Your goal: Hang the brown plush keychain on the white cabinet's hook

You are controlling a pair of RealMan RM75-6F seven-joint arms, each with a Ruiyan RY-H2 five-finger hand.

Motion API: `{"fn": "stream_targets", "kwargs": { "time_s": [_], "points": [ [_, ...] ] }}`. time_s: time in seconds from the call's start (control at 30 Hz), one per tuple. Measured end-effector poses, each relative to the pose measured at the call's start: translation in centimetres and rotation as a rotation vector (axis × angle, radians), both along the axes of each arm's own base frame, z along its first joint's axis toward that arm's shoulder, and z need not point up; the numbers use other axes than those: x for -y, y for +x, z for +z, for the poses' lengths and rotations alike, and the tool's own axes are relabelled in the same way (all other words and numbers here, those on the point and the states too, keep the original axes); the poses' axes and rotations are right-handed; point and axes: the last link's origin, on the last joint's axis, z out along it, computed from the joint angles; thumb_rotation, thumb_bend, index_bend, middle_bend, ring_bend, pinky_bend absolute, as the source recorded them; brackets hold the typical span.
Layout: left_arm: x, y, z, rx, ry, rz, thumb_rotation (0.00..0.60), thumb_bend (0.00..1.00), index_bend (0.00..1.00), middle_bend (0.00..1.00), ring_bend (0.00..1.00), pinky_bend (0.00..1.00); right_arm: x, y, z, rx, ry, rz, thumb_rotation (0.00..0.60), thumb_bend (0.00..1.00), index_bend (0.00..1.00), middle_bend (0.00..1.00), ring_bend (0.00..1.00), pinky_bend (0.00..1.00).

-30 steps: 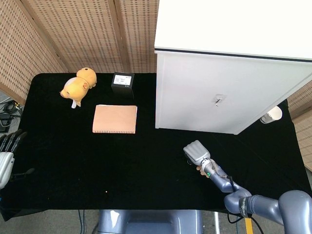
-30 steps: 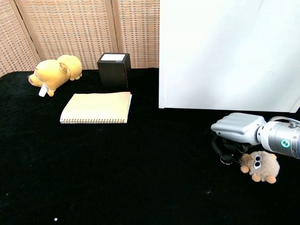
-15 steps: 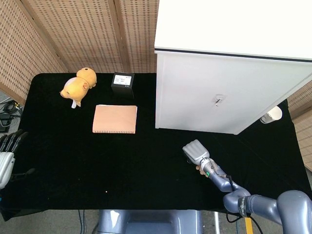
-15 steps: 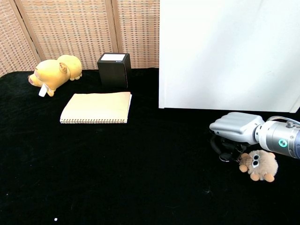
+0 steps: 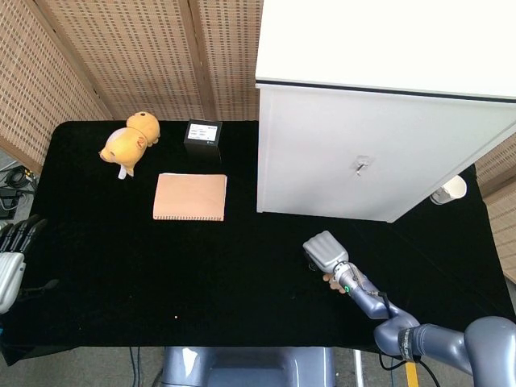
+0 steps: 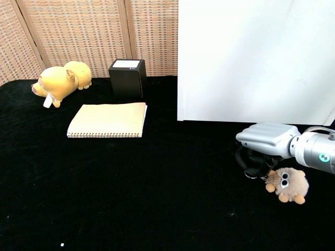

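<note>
The brown plush keychain, with big eyes, lies just under my right hand at the right of the table; its fingers curl down around the keychain's dark loop. From the head view only a sliver of the plush shows beneath the right hand. The white cabinet stands behind it, with a small hook on its front face. The hook does not show on the white cabinet in the chest view. My left hand sits at the far left edge, fingers apart and holding nothing.
A yellow plush pig, a black box and a tan spiral notebook lie on the black table at the back left. A white cup stands beside the cabinet's right corner.
My right hand has barely moved, and the plush keychain is about where it was. The left hand has barely moved.
</note>
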Motion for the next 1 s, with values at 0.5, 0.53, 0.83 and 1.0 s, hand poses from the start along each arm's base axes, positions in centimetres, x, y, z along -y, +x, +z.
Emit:
{"fn": "stream_targets", "kwargs": {
  "time_s": [0.5, 0.53, 0.83, 1.0],
  "points": [
    [0.3, 0.2, 0.3, 0.014, 0.003, -0.015, 0.6, 0.0, 0.0, 0.0, 0.0, 0.0, -1.9, 1.5, 4.2, 0.206, -0.052, 0.069, 0.6, 0.63, 0.67, 0.91, 0.87, 1.0],
    [0.3, 0.2, 0.4, 0.015, 0.004, -0.016, 0.6, 0.0, 0.0, 0.0, 0.0, 0.0, -2.1, 1.5, 4.6, 0.221, -0.058, 0.077, 0.6, 0.63, 0.67, 0.91, 0.87, 1.0],
    [0.7, 0.4, 0.6, 0.022, 0.009, -0.028, 0.6, 0.0, 0.0, 0.0, 0.0, 0.0, -3.1, 2.5, 8.5, 0.35, -0.126, 0.14, 0.6, 0.63, 0.68, 0.91, 0.87, 1.0],
    [0.8, 0.5, 0.7, 0.022, 0.015, -0.032, 0.6, 0.0, 0.0, 0.0, 0.0, 0.0, -3.4, 3.5, 11.0, 0.429, -0.207, 0.219, 0.6, 0.63, 0.68, 0.91, 0.87, 1.0]
  ]
}}
